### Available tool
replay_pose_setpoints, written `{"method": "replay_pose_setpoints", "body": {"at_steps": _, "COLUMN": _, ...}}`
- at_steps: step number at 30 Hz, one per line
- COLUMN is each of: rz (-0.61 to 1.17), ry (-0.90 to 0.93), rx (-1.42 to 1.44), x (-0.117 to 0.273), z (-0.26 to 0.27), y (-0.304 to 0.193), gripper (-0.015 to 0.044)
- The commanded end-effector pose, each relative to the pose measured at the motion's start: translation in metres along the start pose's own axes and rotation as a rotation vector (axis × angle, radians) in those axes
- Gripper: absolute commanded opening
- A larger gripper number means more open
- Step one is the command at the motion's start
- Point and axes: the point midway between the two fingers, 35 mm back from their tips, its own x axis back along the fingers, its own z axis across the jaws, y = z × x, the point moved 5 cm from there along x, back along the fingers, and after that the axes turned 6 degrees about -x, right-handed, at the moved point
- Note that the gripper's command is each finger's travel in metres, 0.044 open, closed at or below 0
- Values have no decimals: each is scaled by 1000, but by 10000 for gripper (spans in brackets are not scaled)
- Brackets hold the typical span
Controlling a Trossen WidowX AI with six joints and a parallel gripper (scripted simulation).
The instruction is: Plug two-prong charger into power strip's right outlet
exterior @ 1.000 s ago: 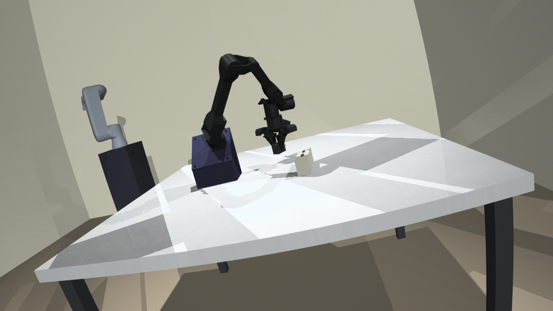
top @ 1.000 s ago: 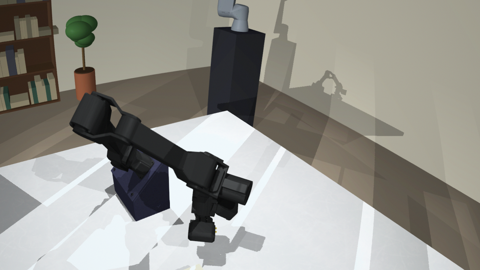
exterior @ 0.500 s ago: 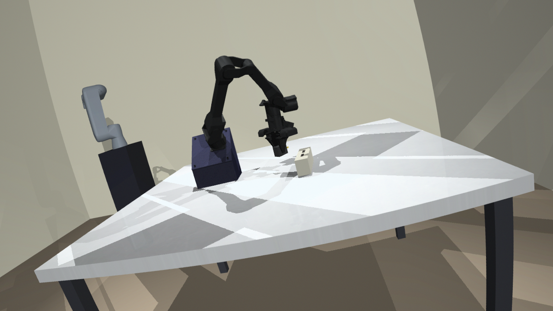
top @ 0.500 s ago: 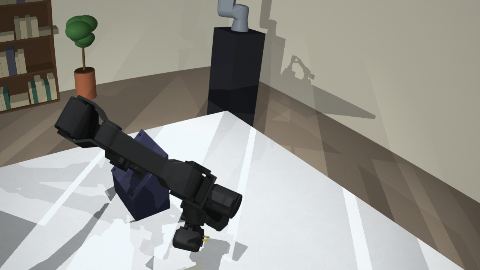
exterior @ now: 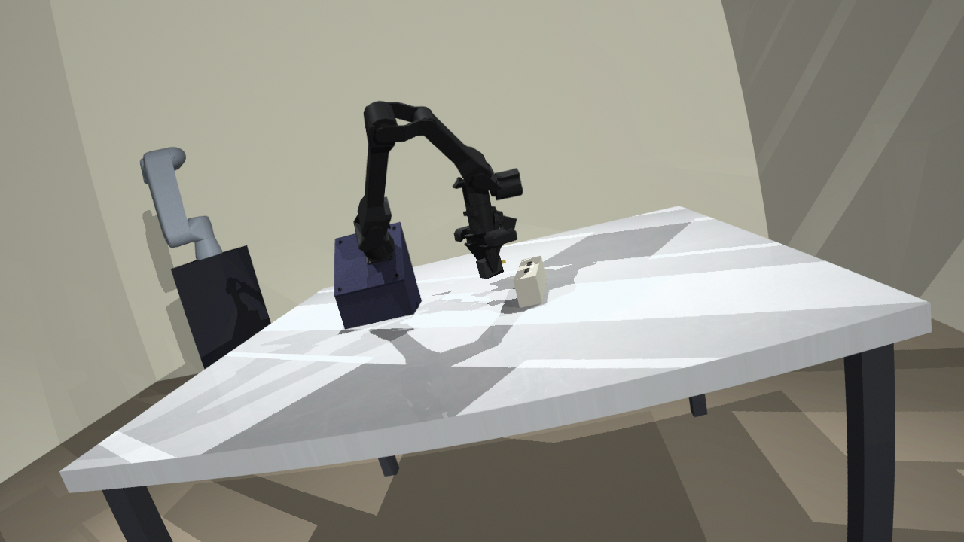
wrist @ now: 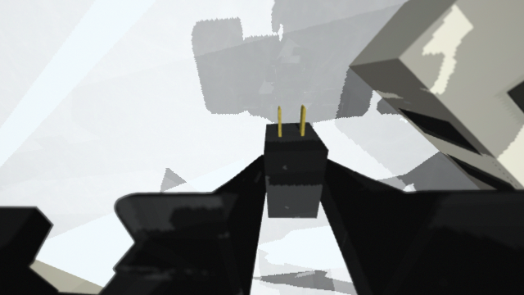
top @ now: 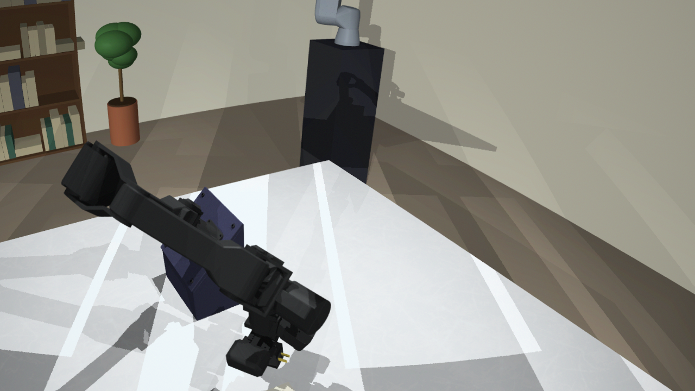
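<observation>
My gripper (top: 272, 358) (exterior: 489, 266) (wrist: 287, 159) is shut on the black charger (wrist: 292, 164), held above the table. Its two gold prongs (top: 284, 359) (exterior: 503, 261) (wrist: 302, 120) stick out past the fingertips, touching nothing. The cream power strip (exterior: 532, 290) (wrist: 476, 61) stands just beyond the gripper, with dark openings in its top in the exterior view. In the wrist view it is at the upper right, its edges slanted to the prongs; only a sliver shows at the bottom of the top view. Which openings form the right outlet is unclear.
The arm stands on a dark blue box (top: 218, 301) (exterior: 379, 306) on the white table (top: 412, 316) (exterior: 606, 323). Behind the table, a grey arm (top: 347, 31) (exterior: 165, 202) stands on a black pedestal (top: 340, 97) (exterior: 202, 296). Shadows cross the tabletop.
</observation>
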Motion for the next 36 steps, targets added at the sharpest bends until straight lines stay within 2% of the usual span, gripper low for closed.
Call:
{"method": "replay_pose_setpoints", "body": {"at_steps": 1, "rz": -3, "ry": -2, "rx": -42, "x": -1, "z": -6, "y": -5, "gripper": 0}}
{"method": "replay_pose_setpoints", "body": {"at_steps": 36, "rz": 1, "ry": -12, "rx": -432, "x": -16, "z": -67, "y": -51, "gripper": 0}}
